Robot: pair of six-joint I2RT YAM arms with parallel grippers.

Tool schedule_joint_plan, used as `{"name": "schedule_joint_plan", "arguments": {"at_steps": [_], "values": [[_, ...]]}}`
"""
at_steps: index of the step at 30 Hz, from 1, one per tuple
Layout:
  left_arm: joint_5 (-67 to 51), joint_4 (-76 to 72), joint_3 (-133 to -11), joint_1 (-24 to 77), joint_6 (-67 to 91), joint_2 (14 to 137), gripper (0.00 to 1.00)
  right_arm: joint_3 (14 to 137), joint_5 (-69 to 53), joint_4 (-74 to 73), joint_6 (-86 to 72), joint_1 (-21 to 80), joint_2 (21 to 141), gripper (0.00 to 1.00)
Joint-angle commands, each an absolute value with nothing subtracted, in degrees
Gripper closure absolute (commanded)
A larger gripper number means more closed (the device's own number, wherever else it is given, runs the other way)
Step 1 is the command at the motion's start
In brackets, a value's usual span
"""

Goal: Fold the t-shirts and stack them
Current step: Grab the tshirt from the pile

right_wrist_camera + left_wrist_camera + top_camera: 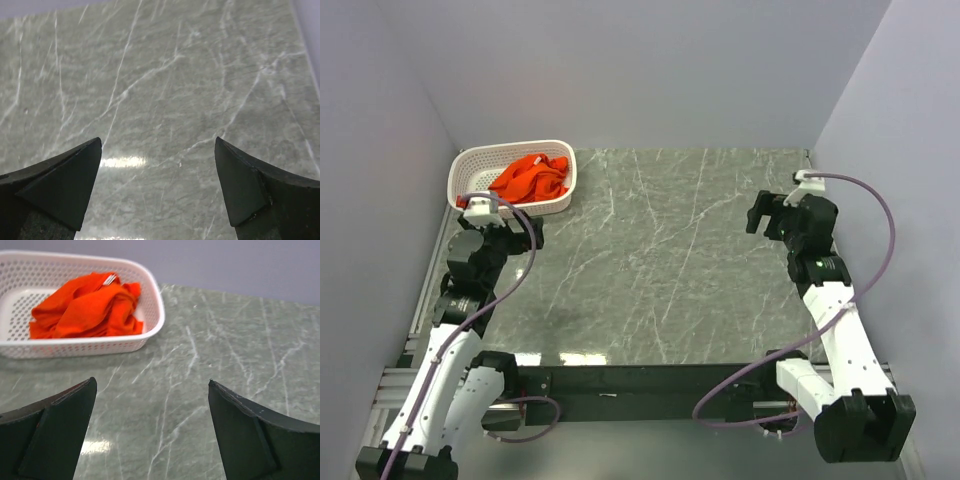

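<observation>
A bright orange-red t-shirt point(531, 178) lies crumpled in a white perforated basket point(563, 200) at the table's far left corner. In the left wrist view the shirt point(87, 307) fills only part of the basket point(155, 315), with a small white label showing on top. My left gripper point(512, 228) is open and empty, just in front of the basket, above the bare marble; in its own view the gripper point(151, 385) points at the table short of the basket. My right gripper point(761, 212) is open and empty at the far right; its own view shows the gripper point(158, 142) over marble only.
The grey-green marble table top point(660, 260) runs from the basket to the right wall. Grey walls close in the back and both sides. The arm bases and purple cables sit along the near edge.
</observation>
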State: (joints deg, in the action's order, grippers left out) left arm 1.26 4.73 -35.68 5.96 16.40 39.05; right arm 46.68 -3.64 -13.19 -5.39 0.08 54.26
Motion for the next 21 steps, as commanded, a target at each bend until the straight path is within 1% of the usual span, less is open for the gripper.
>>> {"name": "schedule_joint_plan", "arguments": {"at_steps": [1, 4, 7, 8, 9, 11, 12, 14, 15, 16, 17, 18, 19, 21], "values": [[-1.41, -0.18, -37.26, 7.38, 13.10, 37.53, 0.01, 48.16, 1.31, -10.20, -10.46, -1.49, 51.33, 0.00], [-4.30, 1.49, -37.88, 7.38, 12.48, 38.58, 0.01, 48.16, 2.02, -9.49, -8.27, -1.58, 50.10, 0.00], [-5.36, 1.76, -38.41, 7.38, 12.48, 39.98, 0.01, 47.11, -1.56, -8.00, -3.62, -1.58, 47.65, 0.00], [-5.36, 1.84, -38.58, 7.38, 12.74, 40.51, 0.00, 46.24, -7.50, -7.48, -1.95, -1.50, 47.03, 0.00], [-5.36, 2.02, -38.93, 7.38, 13.01, 40.78, 0.01, 45.53, -11.39, -7.30, 3.20, -1.49, 46.50, 0.00], [-5.10, 1.67, -39.28, 7.38, 14.14, 42.44, 0.01, 45.44, -22.79, -10.79, 9.90, -1.41, 46.93, 0.00], [-4.58, 2.02, -40.59, 7.38, 14.41, 43.41, 0.01, 45.79, -35.29, -13.25, 17.85, -1.49, 47.37, 0.00], [-2.91, 3.76, -42.88, 7.38, 15.29, 47.53, 0.01, 46.93, -44.17, -21.05, 24.23, -1.49, 49.30, 0.00], [-1.77, 4.74, -45.85, 7.38, 15.55, 49.29, 0.01, 46.59, -48.73, -21.44, 23.56, -1.49, 49.83, 0.00], [-0.19, 6.05, -47.71, 7.30, 15.64, 53.66, 0.01, 45.89, -51.13, -21.45, 24.08, -1.67, 51.05, 0.00], [-0.18, 8.50, -51.81, 7.03, 15.73, 56.22, 0.01, 46.23, -53.41, -25.53, 26.95, -1.84, 51.59, 0.00], [1.83, 9.83, -53.94, 6.77, 15.82, 58.86, 0.01, 46.67, -54.31, -27.49, 30.55, -1.85, 52.11, 0.00], [2.63, 10.97, -56.05, 6.33, 15.73, 64.28, 0.01, 47.45, -54.49, -28.73, 30.24, -1.85, 52.90, 0.00], [3.42, 13.53, -62.03, 6.15, 15.56, 70.02, 0.03, 48.34, -55.98, -30.84, 32.24, -1.85, 53.70, 0.00]]}}
